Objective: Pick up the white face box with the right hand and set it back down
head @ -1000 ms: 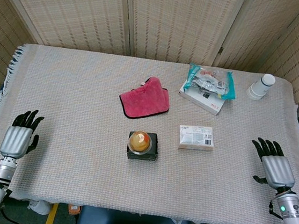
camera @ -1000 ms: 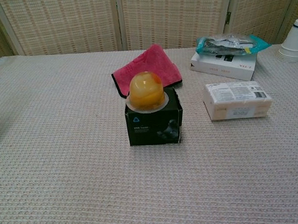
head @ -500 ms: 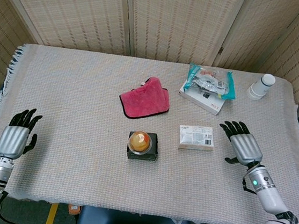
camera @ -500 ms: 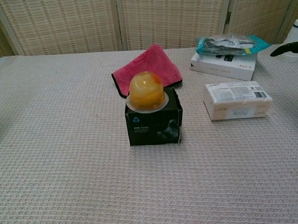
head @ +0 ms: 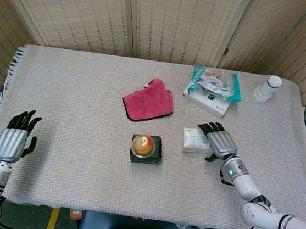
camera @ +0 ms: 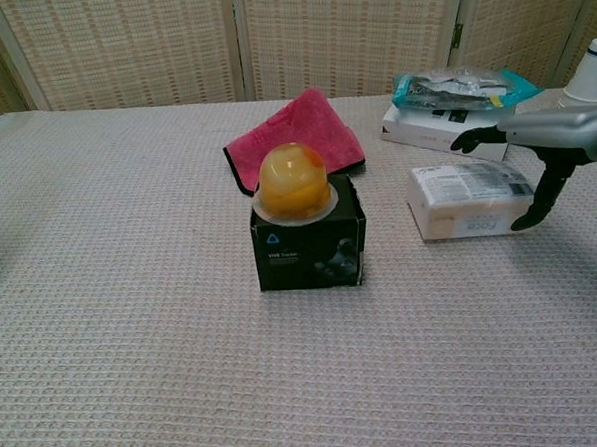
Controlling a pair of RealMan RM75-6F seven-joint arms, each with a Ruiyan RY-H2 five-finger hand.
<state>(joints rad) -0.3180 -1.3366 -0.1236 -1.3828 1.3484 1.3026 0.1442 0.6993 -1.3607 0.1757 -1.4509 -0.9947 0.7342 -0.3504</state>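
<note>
White face box (head: 195,140) (camera: 473,200): small rectangular carton, lying flat on woven table cloth, right of centre. Top face white with printed text and barcode label; front side pale peach with small label. Long edge runs roughly left-right. Right end partly hidden under something in head view. Closed, looks intact.

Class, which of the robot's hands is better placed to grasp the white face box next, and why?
Right. The right hand hovers open over the white face box, thumb beside its edge; the left hand sits at the table's far left edge.
</note>
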